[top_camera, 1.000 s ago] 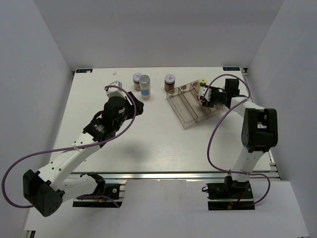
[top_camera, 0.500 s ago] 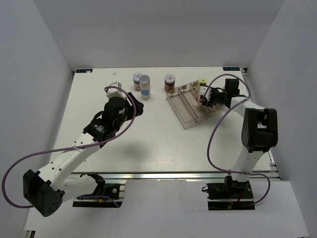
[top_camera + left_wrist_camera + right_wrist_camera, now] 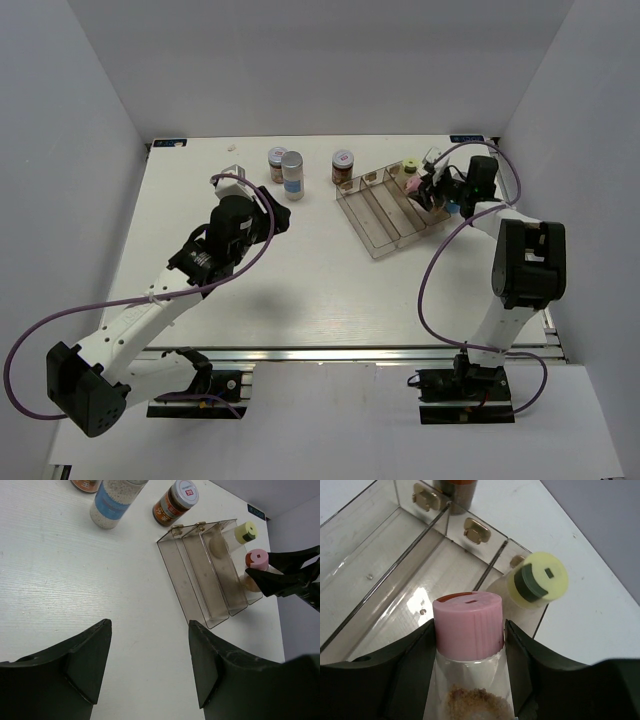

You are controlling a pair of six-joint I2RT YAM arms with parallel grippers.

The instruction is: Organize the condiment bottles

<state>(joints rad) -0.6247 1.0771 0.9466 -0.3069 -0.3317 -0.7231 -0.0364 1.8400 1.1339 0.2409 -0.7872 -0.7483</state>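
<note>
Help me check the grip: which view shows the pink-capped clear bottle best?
Right wrist: the pink-capped clear bottle fills the frame, held by the right gripper. Left wrist shows it small, distant; top external only a tiny pink dot.

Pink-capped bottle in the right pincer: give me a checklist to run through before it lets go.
1. Grip: ok. The right pincer is shut on the pink-capped bottle, just under the cap.
2. Bottle upright: ok, cap facing up.
3. Base down inside a tray compartment: cannot tell, since the cap and fingers hide it.
4. Clearance from the yellow-capped bottle: ok. The two are close together, but the right wrist view shows a gap.
5. Left pincer out of the way: ok. It is open over bare table, well away from the tray.
</note>
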